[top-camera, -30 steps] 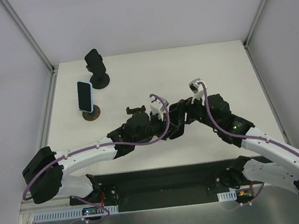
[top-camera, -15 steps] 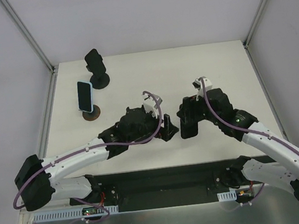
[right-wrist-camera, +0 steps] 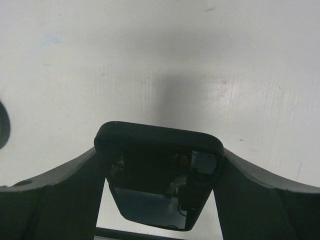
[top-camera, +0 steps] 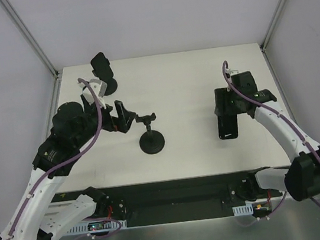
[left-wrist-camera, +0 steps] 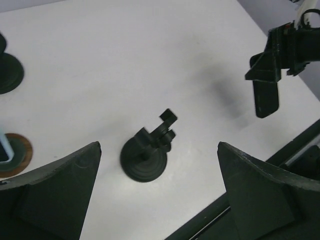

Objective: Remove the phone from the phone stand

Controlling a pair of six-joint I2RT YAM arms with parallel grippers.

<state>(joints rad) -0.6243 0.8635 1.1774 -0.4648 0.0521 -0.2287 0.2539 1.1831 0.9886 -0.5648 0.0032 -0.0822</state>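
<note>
1. The white table (top-camera: 190, 80) fills the view, walled in by pale panels on three sides.
2. The left arm (top-camera: 43, 178) reaches up along the left side. The right arm (top-camera: 281, 133) stretches along the right edge.
3. The right gripper (top-camera: 227, 106) is clamped on the phone (top-camera: 227, 127). The wrist view shows the dark slab wedged between both fingers, each one pressing on an edge.
4. The phone is black and glossy and hangs down from those fingers, on the right half of the table. It throws a soft shadow on the surface below, so it looks lifted clear.
5. The left gripper (top-camera: 122, 117) is spread wide with nothing between its fingers. It hovers over the left half of the table, above and to the left of the phone stand.
6. The phone stand (top-camera: 151, 140) sits mid-table on a round black base, with a small clamp on top of a short stem. The phone is off it and well apart, away to its right.
7. A second black stand (top-camera: 105, 80) waits in the far left corner, with a dark block on top.
8. A brown disc base (left-wrist-camera: 19, 156) peeks in at the left edge of the left wrist view. Something pale stands on it, cut off by the frame.
</note>
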